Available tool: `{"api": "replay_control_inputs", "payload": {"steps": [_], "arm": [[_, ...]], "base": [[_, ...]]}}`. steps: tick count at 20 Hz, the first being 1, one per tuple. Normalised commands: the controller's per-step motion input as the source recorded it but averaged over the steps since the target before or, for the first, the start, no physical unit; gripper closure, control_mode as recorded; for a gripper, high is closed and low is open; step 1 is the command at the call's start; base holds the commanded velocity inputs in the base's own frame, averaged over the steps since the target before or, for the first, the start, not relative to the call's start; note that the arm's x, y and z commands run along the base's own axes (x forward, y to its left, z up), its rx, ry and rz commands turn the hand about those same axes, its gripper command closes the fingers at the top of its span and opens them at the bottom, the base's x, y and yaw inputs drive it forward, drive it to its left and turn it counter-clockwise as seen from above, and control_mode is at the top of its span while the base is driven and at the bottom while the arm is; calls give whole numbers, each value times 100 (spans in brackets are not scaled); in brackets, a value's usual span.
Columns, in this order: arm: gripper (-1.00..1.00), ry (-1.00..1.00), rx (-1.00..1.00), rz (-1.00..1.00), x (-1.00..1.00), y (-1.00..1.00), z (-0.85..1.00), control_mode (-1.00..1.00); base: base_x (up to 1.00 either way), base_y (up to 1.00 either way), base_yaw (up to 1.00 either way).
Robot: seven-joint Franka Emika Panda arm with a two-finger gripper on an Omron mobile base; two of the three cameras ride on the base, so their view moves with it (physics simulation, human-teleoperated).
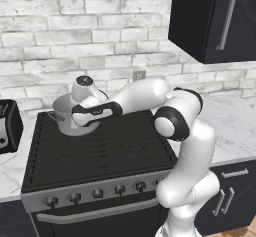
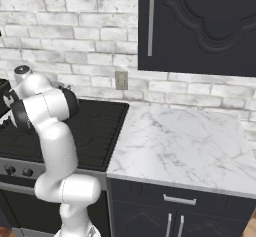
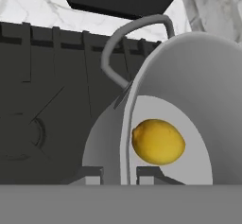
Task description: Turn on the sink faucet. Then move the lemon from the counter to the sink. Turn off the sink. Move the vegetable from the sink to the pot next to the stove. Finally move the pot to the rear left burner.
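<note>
Gripper (image 3: 119, 173) fingers are standing apart astride the rim of the pot (image 3: 189, 76), one finger inside, one outside. We are seeing the lemon (image 3: 158, 142) lying on the pot's floor. From the left base view, the arm is covering much of the pot (image 1: 62, 116), which is sitting on the stove (image 1: 100, 151) at its rear left. White worktop (image 2: 185, 146) is lying to the right.
</note>
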Motion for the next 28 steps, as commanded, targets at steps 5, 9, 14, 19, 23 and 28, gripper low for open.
{"api": "replay_control_inputs", "payload": {"steps": [5, 9, 14, 19, 23, 28], "arm": [[100, 0, 0, 2, 30, 33, -10, -100], [100, 0, 0, 3, 34, 20, -21, -100], [100, 0, 0, 3, 32, 5, -27, -100], [100, 0, 0, 0, 4, 0, -19, -100], [100, 0, 0, 0, -3, 0, -20, -100], [-100, 0, 0, 0, -5, 0, -17, -100]], "base": [[0, 0, 0], [0, 0, 0], [0, 0, 0], [0, 0, 0], [0, 0, 0], [0, 0, 0]]}}
